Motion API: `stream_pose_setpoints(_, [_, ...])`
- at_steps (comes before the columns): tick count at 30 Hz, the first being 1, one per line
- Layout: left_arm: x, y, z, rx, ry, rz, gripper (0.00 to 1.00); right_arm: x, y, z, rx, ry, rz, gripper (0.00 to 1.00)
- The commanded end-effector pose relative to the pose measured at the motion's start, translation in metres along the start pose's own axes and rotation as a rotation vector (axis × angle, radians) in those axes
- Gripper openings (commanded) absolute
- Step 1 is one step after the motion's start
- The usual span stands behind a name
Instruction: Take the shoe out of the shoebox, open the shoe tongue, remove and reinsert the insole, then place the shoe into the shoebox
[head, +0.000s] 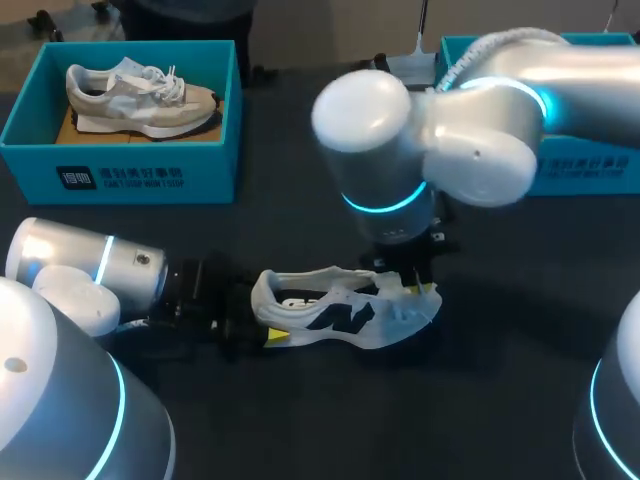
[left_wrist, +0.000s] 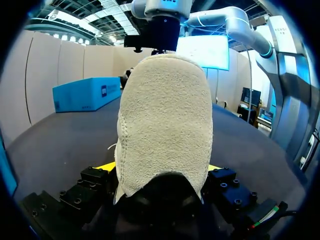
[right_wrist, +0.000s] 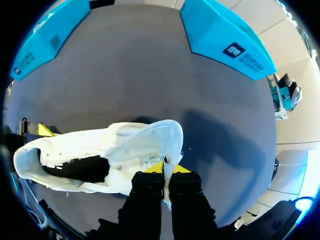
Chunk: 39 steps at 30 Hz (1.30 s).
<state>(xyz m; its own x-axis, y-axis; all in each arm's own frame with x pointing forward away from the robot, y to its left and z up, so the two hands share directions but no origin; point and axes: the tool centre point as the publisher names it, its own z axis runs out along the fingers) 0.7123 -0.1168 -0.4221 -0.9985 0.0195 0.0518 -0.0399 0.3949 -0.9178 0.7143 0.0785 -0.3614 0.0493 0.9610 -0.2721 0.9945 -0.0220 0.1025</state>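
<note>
Two grips on the shoe (head: 345, 318), lower middle: left gripper (left_wrist: 162, 170) clamps the heel (left_wrist: 165, 110), right gripper (right_wrist: 166, 172) pinches the tongue (right_wrist: 157, 140); you lift slowly.

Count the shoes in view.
2: beige shoe in the left shoebox; white shoe on the table, gripped by left end effector and right end effector. The right shoebox's inside is hidden.
</note>
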Motion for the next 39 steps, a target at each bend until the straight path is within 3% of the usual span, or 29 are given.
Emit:
stream_pose_setpoints(1, [0.000, 0.002, -0.001, -0.003, 0.000, 0.000, 0.00, -0.017, -0.002, 0.009, -0.017, 0.149, 0.001, 0.11])
stream_pose_setpoints(6, [0.000, 0.002, -0.001, -0.003, 0.000, 0.000, 0.00, -0.023, -0.001, 0.014, -0.013, 0.157, -0.032, 0.12])
stream_pose_setpoints(8, [0.000, 0.002, -0.001, -0.003, 0.000, 0.000, 0.00, -0.025, -0.002, 0.015, -0.007, 0.157, -0.043, 0.07])
stream_pose_setpoints(15, [0.000, 0.002, -0.001, -0.003, 0.000, 0.000, 0.00, -0.023, -0.002, 0.022, 0.007, 0.169, -0.064, 0.14])
stream_pose_setpoints(17, [0.000, 0.002, -0.001, -0.003, 0.000, 0.000, 0.00, -0.023, -0.002, 0.026, 0.016, 0.163, -0.077, 0.20])
stream_pose_setpoints(19, [0.000, 0.002, -0.001, -0.003, 0.000, 0.000, 0.00, -0.022, -0.002, 0.032, 0.023, 0.170, -0.075, 0.35])
stream_pose_setpoints(22, [0.000, 0.002, -0.001, -0.003, 0.000, 0.000, 0.00, -0.021, -0.003, 0.040, 0.035, 0.174, -0.077, 0.48])
stream_pose_setpoints(27, [0.000, 0.002, -0.001, -0.003, 0.000, 0.000, 0.00, -0.023, -0.004, 0.035, 0.033, 0.164, -0.078, 0.82])
stream_pose_setpoints(31, [0.000, 0.002, -0.001, -0.003, 0.000, 0.000, 0.00, -0.024, -0.008, 0.032, 0.029, 0.185, -0.053, 0.91])
stream_pose_setpoints(33, [0.000, 0.002, -0.001, -0.003, 0.000, 0.000, 0.00, -0.020, -0.007, 0.023, 0.024, 0.191, -0.054, 1.00])
stream_pose_setpoints(39, [0.000, 0.002, -0.001, -0.003, 0.000, 0.000, 0.00, -0.016, -0.007, -0.002, -0.023, 0.194, -0.067, 1.00])
